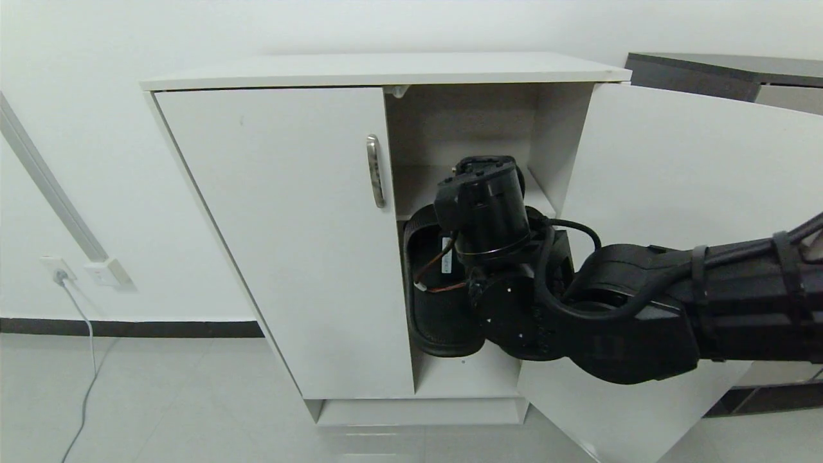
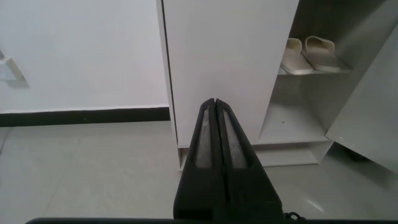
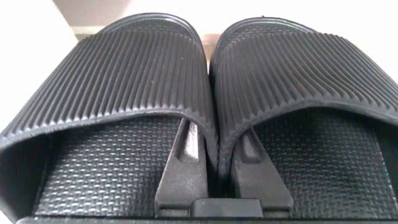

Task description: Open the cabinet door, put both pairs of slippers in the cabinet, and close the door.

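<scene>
Against the far wall I see the white cabinet [image 1: 386, 67]. Its left door [image 1: 289, 244] is closed and its right door [image 1: 675, 167] is swung wide open toward me. My right arm [image 1: 643, 315] comes in from the right and reaches to the open half, above the shelf [image 1: 418, 193].

At the end of that arm, the pair of black slippers [image 1: 437, 308] hangs before the upper compartment, close beside the edge of the closed door. They do not touch the cabinet floor. In the right wrist view the right gripper [image 3: 217, 168] has one finger [image 3: 186, 165] inside each slipper. The jaws pinch the two adjoining inner walls together, and the ribbed straps arch over them.

A pair of beige slippers [image 2: 309, 55] lies side by side on the shelf, at its near edge.

My left gripper [image 2: 214, 143] hovers over the tiled floor [image 2: 81, 162], facing the closed door, with its jaws pressed together on nothing. A small metal handle [image 1: 375, 171] stands upright on that door's right edge.
</scene>
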Controlling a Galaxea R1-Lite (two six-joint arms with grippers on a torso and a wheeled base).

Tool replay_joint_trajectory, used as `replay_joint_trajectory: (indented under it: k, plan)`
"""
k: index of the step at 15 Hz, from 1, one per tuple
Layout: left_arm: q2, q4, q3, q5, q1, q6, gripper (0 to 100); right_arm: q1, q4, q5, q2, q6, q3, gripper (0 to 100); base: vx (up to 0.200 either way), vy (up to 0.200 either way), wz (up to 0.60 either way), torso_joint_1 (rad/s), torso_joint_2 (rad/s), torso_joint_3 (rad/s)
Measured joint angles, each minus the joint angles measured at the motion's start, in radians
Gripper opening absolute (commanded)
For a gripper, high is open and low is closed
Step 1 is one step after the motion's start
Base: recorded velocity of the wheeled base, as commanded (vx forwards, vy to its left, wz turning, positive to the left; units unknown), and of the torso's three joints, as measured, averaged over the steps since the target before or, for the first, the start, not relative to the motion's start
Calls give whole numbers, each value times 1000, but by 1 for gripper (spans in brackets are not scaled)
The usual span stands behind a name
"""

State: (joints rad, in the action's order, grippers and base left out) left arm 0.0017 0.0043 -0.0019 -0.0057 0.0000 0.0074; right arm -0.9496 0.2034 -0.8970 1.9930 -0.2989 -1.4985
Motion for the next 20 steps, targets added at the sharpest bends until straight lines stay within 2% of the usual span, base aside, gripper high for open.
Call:
replay_joint_trajectory:
  k: [6,18,20]
  plan:
    - [0,0,0,0,0,0,0,23,-1,-2,21,7,-5,0,0,0,0,0,0,0]
    - [0,0,0,0,0,0,0,26,3,-2,-15,13,45,0,200,0,0,2,2,3]
    - [0,1,0,0,0,-1,0,25,3,-2,-20,13,53,0,0,0,0,0,0,0]
